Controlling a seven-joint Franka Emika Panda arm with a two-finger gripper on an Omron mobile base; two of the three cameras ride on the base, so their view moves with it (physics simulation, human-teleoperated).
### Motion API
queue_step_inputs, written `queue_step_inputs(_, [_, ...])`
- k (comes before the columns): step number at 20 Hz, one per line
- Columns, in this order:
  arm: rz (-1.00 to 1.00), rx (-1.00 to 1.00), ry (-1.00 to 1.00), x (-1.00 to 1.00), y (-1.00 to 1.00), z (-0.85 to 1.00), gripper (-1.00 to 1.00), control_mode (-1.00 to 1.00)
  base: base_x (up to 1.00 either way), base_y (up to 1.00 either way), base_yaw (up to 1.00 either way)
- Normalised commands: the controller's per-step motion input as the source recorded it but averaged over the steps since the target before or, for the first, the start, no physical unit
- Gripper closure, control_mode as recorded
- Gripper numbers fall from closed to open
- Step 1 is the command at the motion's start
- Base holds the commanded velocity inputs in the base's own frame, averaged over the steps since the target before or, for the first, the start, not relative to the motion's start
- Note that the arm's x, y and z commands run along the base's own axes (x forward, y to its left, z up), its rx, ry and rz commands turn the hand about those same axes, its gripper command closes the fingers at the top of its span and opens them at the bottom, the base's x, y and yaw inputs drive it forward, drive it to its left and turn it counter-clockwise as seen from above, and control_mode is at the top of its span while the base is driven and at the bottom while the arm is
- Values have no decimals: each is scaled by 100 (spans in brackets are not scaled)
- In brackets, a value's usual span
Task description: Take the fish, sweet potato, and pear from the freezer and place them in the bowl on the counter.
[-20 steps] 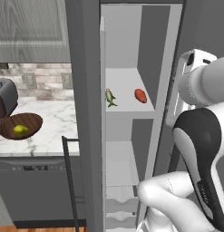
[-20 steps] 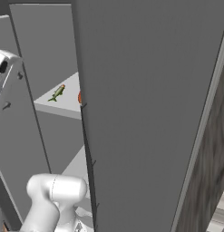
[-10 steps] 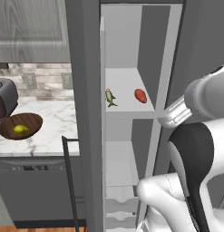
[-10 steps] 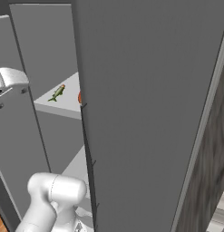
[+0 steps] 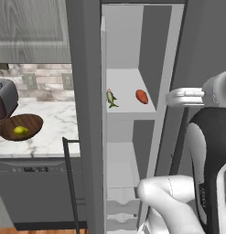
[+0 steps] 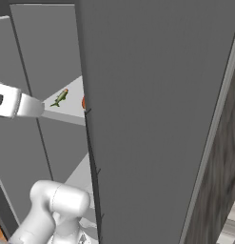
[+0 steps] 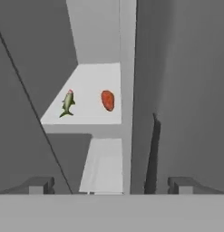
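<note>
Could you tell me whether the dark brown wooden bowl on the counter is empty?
Not empty: the wooden bowl holds one yellow-green pear.

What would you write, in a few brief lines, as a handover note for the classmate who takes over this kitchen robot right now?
Gripper: open, empty, pointed into the freezer from outside its shelf.
Fish and sweet potato: both lie apart on the same white freezer shelf, fish to the left.
Pear: already in the bowl on the counter, beside the toaster.
Done: pear.
Left: pick the fish and the sweet potato, one at a time, and carry each to the bowl.
</note>
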Motion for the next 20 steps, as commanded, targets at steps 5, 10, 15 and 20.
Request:
queue_step_inputs(5, [-39,62,9,1,22,-26,-100,-100,0,0,0])
queue_step_inputs(10, [-26,29,9,27,54,-16,-100,-100,0,0,0])
queue_step_inputs(15, [-2,2,13,58,24,-3,-100,-100,0,0,0])
queue_step_inputs(20, [0,2,12,68,0,0,-100,-100,0,0,0])
